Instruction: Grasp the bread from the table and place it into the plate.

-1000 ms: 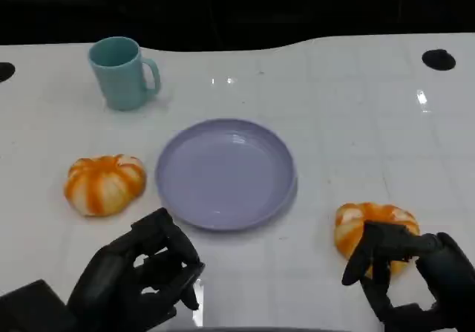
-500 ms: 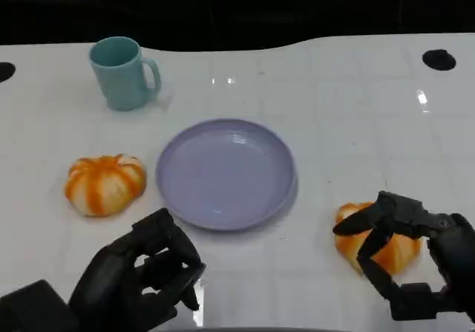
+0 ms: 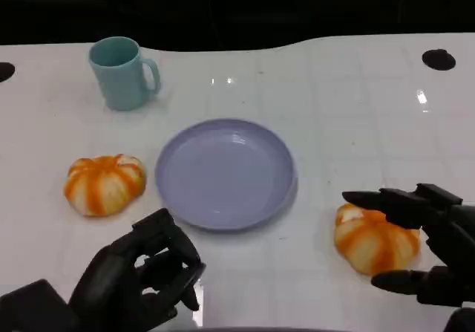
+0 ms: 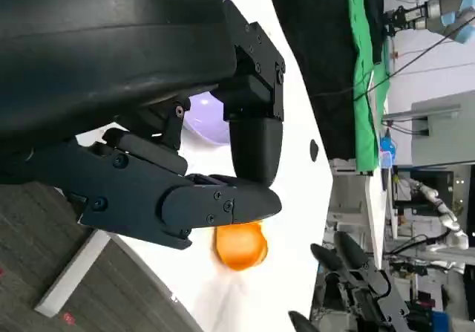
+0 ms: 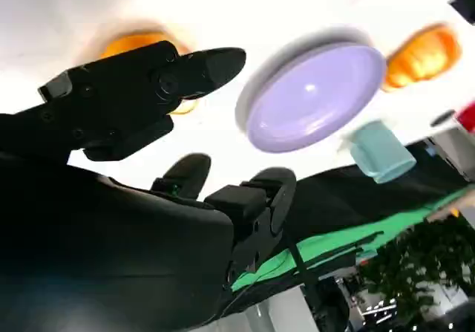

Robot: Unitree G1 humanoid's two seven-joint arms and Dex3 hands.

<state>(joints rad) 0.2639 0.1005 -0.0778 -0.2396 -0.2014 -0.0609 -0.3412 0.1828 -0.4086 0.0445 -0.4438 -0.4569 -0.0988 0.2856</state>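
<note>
Orange bread (image 3: pixel 373 238) sits on the bench (image 3: pixel 349 116) just right of the plate (image 3: pixel 225 173). The right hand (image 3: pixel 427 243) is spread wide above it, holding nothing. It looks soft and light; hold its round sides gently.

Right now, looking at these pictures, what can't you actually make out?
- Head view: the right hand runs off the picture's edge, so its palm is cut off; whether its fingers touch the right bread is unclear.
- Head view: the left hand covers the table beneath it.
- Right wrist view: that hand's own fingers hide most of the bread behind them.
- Right wrist view: the mug and far bread are blurred.
</note>
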